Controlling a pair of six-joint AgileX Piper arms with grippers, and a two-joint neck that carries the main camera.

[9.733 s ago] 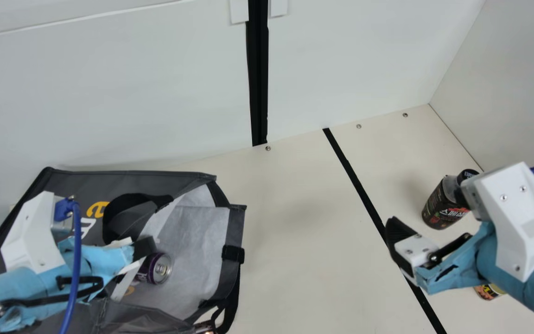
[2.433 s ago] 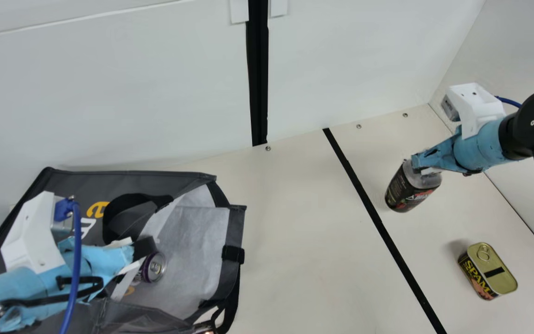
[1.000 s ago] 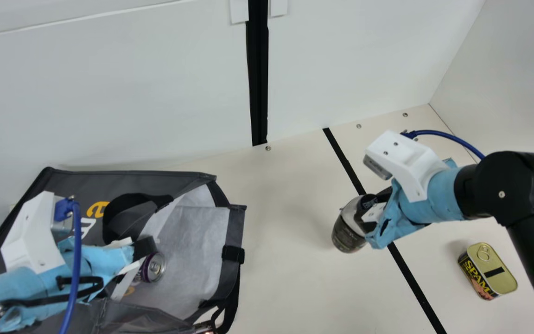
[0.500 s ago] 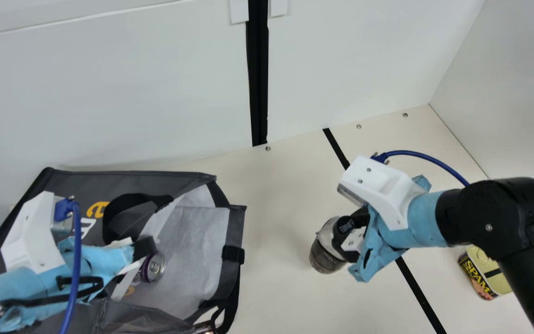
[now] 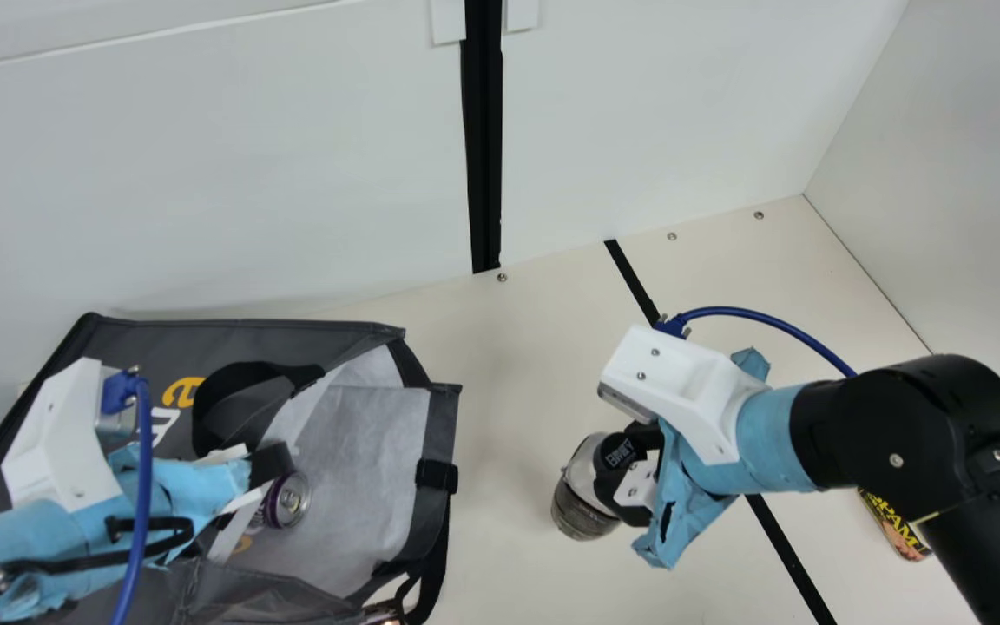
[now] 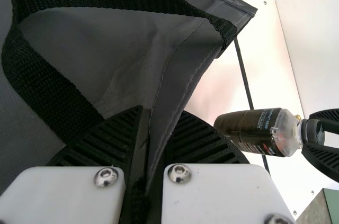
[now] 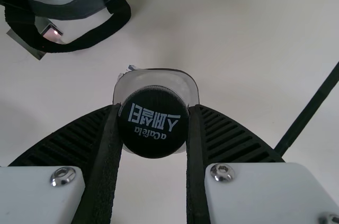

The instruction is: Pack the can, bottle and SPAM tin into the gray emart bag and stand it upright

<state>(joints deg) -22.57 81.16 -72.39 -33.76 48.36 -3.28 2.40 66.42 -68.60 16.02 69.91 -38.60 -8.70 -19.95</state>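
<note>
In the main view my left gripper (image 5: 267, 469) is at the mouth of the gray emart bag (image 5: 144, 347), which lies on its side. The left wrist view has my left gripper (image 6: 151, 144) shut on the bag's edge (image 6: 177, 86). The purple can (image 5: 287, 501) lies inside the bag's opening. Right of the bag, my right gripper (image 5: 634, 473) grips the bottle (image 5: 582, 503) by its black cap, the bottle tilted. In the right wrist view my right gripper (image 7: 153, 123) has its fingers on both sides of the cap (image 7: 153, 121). The SPAM tin (image 5: 895, 525) is partly hidden behind my right arm.
A black tape line (image 5: 782, 555) crosses the cream table (image 5: 543, 347) under my right arm. White walls stand behind and at the right. The bag's strap and buckle (image 5: 437, 475) hang at its right edge, next to a small shiny object (image 7: 50, 33).
My right arm has taken hold of the bottle and carried it left across the tape line toward the bag. The can sits slightly farther left than at first. My left arm has kept still.
</note>
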